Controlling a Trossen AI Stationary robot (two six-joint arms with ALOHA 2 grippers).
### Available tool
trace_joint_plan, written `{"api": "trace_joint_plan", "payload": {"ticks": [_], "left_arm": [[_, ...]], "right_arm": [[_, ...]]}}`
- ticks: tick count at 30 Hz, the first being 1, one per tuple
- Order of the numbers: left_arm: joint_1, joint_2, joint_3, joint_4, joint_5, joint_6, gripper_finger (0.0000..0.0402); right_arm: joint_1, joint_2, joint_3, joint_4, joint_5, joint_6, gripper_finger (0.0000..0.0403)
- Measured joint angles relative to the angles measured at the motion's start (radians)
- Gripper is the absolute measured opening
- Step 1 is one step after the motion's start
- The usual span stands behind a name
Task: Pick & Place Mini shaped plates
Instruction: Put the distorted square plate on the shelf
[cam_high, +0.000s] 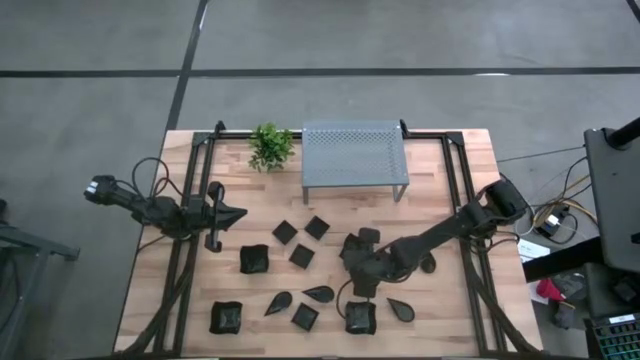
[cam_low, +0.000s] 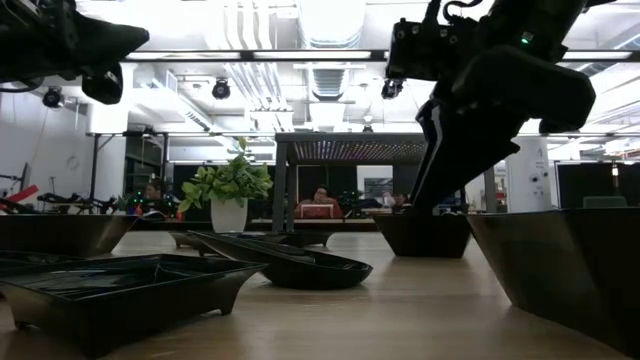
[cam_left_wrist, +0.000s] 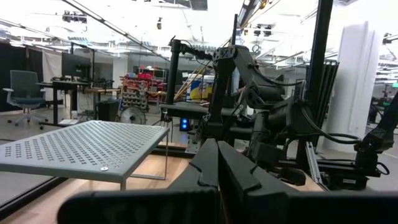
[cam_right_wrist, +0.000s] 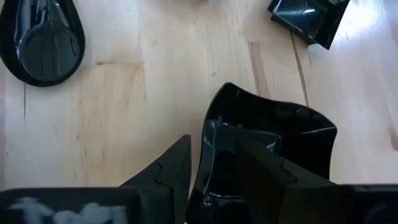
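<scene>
Several small black plates lie spread over the wooden table's near half: flat squares, teardrops and deep wavy-rimmed squares. My right gripper reaches down at the table's middle, open, astride one wall of a deep wavy dish that stands on the table. My left gripper waits shut above the table's left side, holding nothing. My right gripper comes slanting down from the table's right, with one finger inside the deep dish and one outside its wall. A strip of table shows between the outer finger and the wall. Whether the inner finger touches, I cannot tell.
A grey perforated metal shelf stands at the far middle, with a small green plant to its left. Another deep dish sits just nearward of my right gripper, and a teardrop plate lies beside it.
</scene>
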Motion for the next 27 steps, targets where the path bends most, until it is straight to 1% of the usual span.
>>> {"api": "trace_joint_plan", "payload": {"ticks": [11,27], "left_arm": [[0.000,0.000,0.000,0.000,0.000,0.000,0.0000],[0.000,0.000,0.000,0.000,0.000,0.000,0.0000]], "right_arm": [[0.004,0.006,-0.019,0.008,-0.012,0.047,0.0093],[0.006,0.007,-0.029,0.011,-0.011,0.064,0.0068]]}}
